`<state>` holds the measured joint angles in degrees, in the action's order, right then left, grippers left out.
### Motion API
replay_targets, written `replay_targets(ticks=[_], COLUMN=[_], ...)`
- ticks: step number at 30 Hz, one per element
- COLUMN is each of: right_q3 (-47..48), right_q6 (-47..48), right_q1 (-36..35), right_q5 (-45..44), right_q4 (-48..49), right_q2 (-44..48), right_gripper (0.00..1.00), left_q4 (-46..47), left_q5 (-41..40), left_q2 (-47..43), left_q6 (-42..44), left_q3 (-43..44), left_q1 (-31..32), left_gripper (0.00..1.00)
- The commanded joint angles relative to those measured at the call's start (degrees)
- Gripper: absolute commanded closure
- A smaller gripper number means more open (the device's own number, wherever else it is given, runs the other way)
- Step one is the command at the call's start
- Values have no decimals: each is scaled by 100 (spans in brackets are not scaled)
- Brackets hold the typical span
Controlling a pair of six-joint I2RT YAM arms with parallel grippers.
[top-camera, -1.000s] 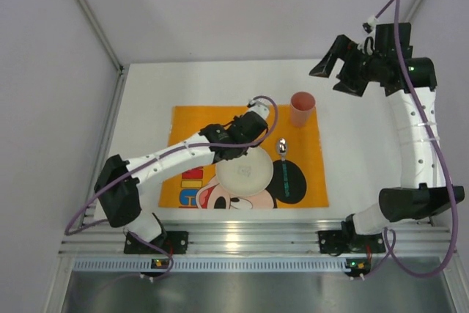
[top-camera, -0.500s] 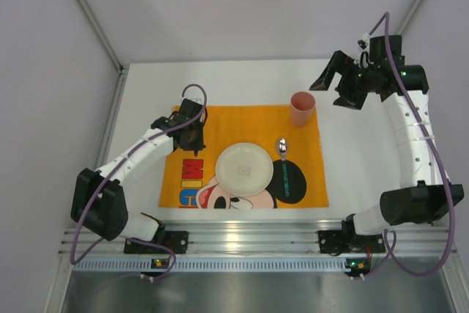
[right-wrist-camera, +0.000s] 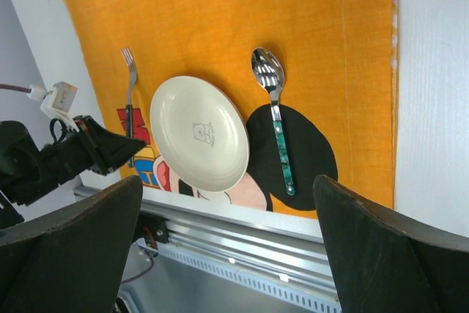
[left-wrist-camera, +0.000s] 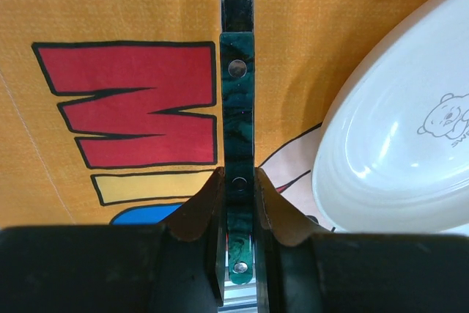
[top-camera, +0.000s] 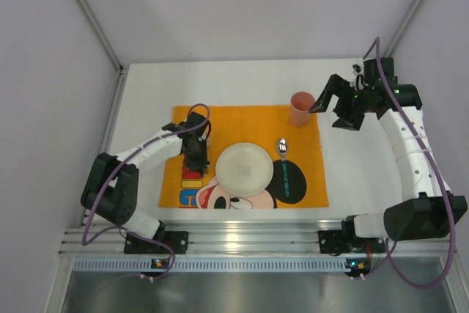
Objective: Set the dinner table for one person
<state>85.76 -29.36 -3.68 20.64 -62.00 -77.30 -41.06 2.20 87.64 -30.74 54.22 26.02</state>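
Here, left tool (left-wrist-camera: 238,181) pinching fork (left-wrist-camera: 238,86), red M (left-wrist-camera: 132,104)

One white surface (top-camera: 220,82) carries one orange placemat (top-camera: 220,119) with one plate (top-camera: 245,169) on it. There is one fork (left-wrist-camera: 238,108) just left of the plate, one spoon (top-camera: 283,168) just right of the plate, and one pink cup (top-camera: 301,108) beyond the plate, to its right.
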Motion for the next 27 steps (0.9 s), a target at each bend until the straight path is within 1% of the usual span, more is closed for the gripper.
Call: replay_targets(ticks=[1, 3, 4, 7, 8, 11, 12, 15, 16, 18, 19, 21, 23, 24, 25, 26, 27], right_q3=[-129, -182, -226, -287, -296, -340, -366, -507, -577, -621, -630, -595, -481, -463, -455, -454, -463], right_q6=[133, 168, 177, 220, 229, 282, 291, 300, 308, 317, 335, 361, 361, 370, 370, 361, 326], right_q1=[17, 8, -1, 8, 8, 8, 17, 8, 8, 8, -1, -10, -27, -27, -27, -27, -27], right_q5=[-69, -104, -139, -192, -210, -236, -236, -140, -105, 53, 106, 256, 265, 256, 204, 186, 177], right_q4=[293, 293, 293, 293, 293, 293, 302, 390, 477, 557, 662, 724, 794, 847, 952, 1005, 1092], right_q2=[285, 312, 312, 329, 338, 373, 399, 470, 505, 619, 654, 786, 874, 1022, 1111, 1207, 1374], right_gripper=[0, 0, 0, 0, 0, 0, 0, 0, 0, 0, 0, 0, 0, 0, 0, 0, 0], left_q4=[-315, -350, -376, -517, -543, -823, -921, -1272, -1343, -1484, -1510, -1336, -836, 123, 733, 1514, 2296], left_q5=[220, 281, 281, 237, 220, 211, 133, -166, -471, -912, -1532, -2010, -2389, -2573, -2723, -2803, -2865], left_q2=[-141, -185, -203, -282, -299, -387, -440, -441, -414, -292, -256, -308, -527, -946, -1220, -1527, -2209], left_q6=[-300, -353, -362, -380, -371, -328, -301, -91, -3, 269, 331, 454, 884, 1068, 1305, 1864, 2157], left_q3=[-130, -174, -201, -210, -192, 44, 158, 764, 1157, 1590, 2001, 2355, 2392, 2227, 1607, 1183, 692], left_q1=[-9, -9, -9, -9, -9, -9, -9, -18, -27, -62, -79, -202, -317, -326, -343, -343, -343], left_gripper=[100, 99, 97, 81, 64, 39, 3, 2, 2, 2, 2, 2, 1, 1, 1, 1, 1])
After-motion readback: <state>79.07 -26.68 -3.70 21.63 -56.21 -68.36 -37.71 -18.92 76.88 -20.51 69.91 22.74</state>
